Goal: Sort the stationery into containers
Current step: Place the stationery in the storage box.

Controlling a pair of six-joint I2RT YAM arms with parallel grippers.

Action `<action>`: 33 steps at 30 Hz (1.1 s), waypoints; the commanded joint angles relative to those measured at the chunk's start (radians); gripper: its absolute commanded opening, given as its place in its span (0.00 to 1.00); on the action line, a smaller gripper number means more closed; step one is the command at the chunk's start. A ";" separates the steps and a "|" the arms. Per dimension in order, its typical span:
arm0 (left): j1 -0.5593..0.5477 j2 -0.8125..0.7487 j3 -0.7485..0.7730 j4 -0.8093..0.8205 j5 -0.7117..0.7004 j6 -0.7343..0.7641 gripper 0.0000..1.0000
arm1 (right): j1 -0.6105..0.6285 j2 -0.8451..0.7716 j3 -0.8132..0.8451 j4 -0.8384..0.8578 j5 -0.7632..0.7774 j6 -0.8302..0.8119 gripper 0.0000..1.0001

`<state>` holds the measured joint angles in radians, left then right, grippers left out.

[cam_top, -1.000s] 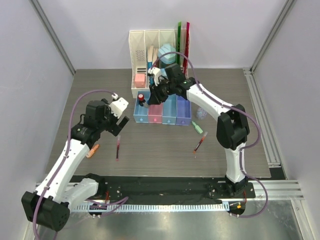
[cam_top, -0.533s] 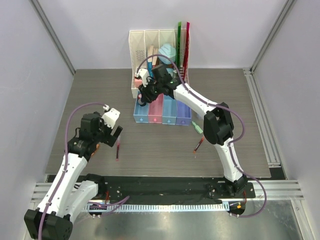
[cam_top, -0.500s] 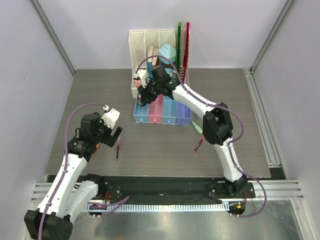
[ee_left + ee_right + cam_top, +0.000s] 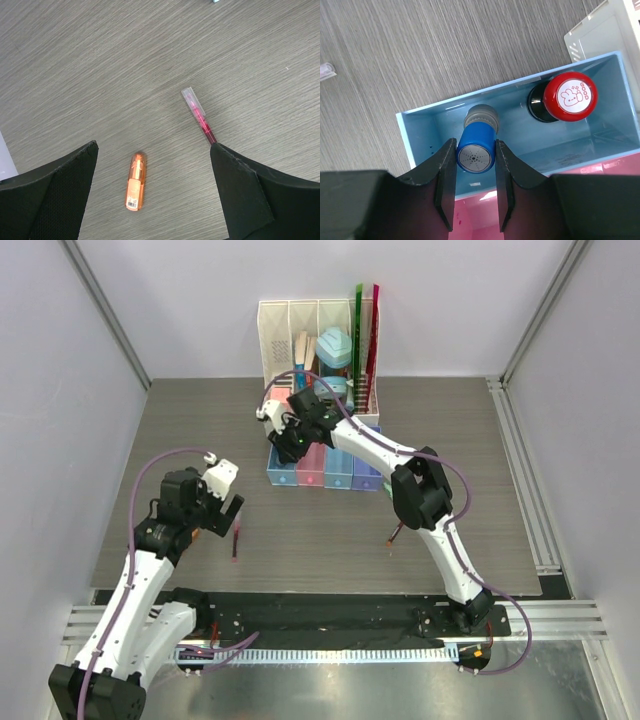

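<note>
Blue-capped cylinder [image 4: 476,156], grey neck, dotted round cap, pinched by right hand [image 4: 474,151] over blue bin [image 4: 600,65], left hand [image 4: 154,147] spread.

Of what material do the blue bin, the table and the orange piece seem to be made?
The blue bin looks like smooth glossy plastic: its walls carry bright reflections. The table shows matt grey wood grain, perhaps laminate rather than real wood. The orange piece seems translucent plastic, since light glows through it.
</note>
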<state>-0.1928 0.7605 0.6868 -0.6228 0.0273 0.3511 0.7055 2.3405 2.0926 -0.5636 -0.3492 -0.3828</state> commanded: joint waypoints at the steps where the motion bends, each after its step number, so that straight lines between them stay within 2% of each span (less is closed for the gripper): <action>1: 0.009 -0.003 -0.013 0.001 0.033 0.003 0.93 | 0.005 0.003 0.017 0.007 0.016 -0.021 0.06; 4: 0.009 0.020 -0.030 0.015 0.040 0.008 0.93 | 0.008 0.009 0.020 0.007 0.019 -0.025 0.18; 5: 0.009 0.031 -0.033 0.020 0.042 0.011 0.93 | 0.008 0.011 0.023 0.007 0.019 -0.024 0.25; 8: 0.009 0.043 -0.043 0.034 0.057 0.012 0.92 | 0.009 0.011 0.032 0.007 0.018 -0.024 0.32; 9: 0.007 0.049 -0.043 0.035 0.066 0.012 0.92 | 0.009 0.011 0.035 0.005 0.018 -0.024 0.40; 11: 0.009 0.054 -0.043 0.038 0.075 0.012 0.92 | 0.011 0.011 0.037 0.007 0.015 -0.025 0.46; 15: 0.007 0.077 -0.052 0.052 0.083 0.019 0.92 | 0.015 0.002 0.046 0.007 0.012 -0.024 0.69; 21: 0.007 0.138 -0.075 0.084 0.105 0.035 0.91 | 0.018 -0.088 0.034 0.004 0.030 0.011 0.75; 23: 0.007 0.174 -0.079 0.092 0.108 0.052 0.90 | 0.018 -0.171 0.011 0.005 0.041 0.028 0.76; 29: 0.007 0.259 -0.069 0.107 0.115 0.097 0.90 | 0.018 -0.417 -0.179 0.025 0.202 0.093 0.77; 33: 0.007 0.322 -0.050 0.107 0.125 0.118 0.89 | 0.014 -0.648 -0.377 0.021 0.300 0.105 0.78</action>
<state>-0.1902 1.0370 0.6075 -0.5556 0.1207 0.4301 0.7181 1.9186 1.8473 -0.5694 -0.1745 -0.3134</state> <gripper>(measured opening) 0.898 0.781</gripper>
